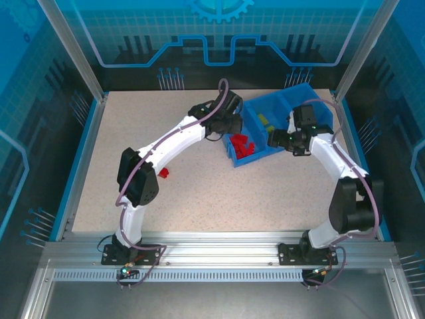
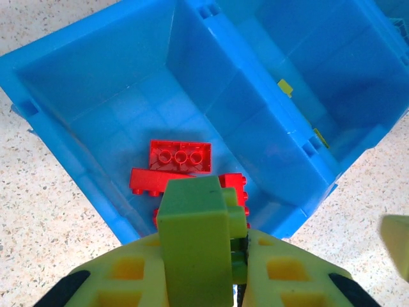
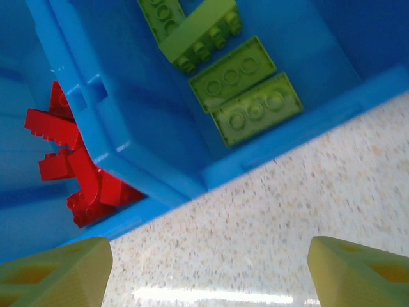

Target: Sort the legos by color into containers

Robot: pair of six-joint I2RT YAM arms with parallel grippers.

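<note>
Pinching a green brick, the left pincer hangs over the tray's red bricks. It likely needs to shift ahead-right to the green compartment. The right pincer is spread over the bench.

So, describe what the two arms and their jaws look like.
Both arms are alike: the left arm and right arm have white rounded links and black joint housings. A greyish-purple cable loops along each. The jaws are blocky yellow-green plastic with recessed pockets.

Speckled beige table, blue tray at its far right, one red brick loose at left.
</note>
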